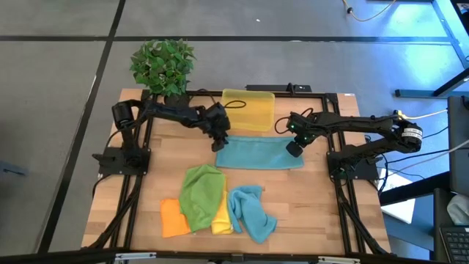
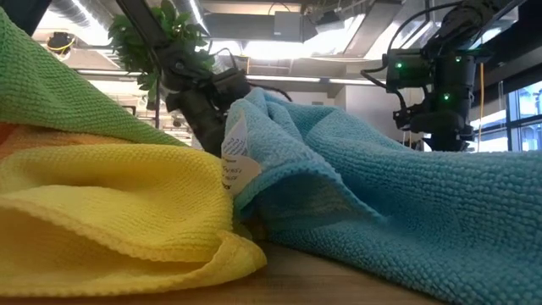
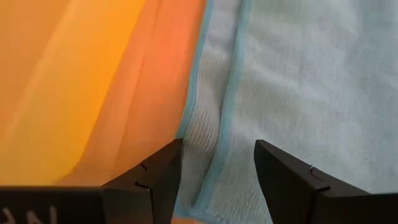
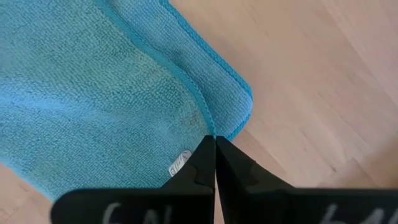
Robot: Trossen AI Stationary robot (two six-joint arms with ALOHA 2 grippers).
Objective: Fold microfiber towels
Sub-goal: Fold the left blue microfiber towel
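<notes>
Wooden worktop, yellow bin at the back. One teal towel lies folded just before it. Your left tool hangs spread over its left edge; right tool, pressed together, at its right end. Crumpled towel pile remains unfolded near the front.

Your two arms are matte black with black cabling; the right arm shows green lights behind its gripper.
</notes>
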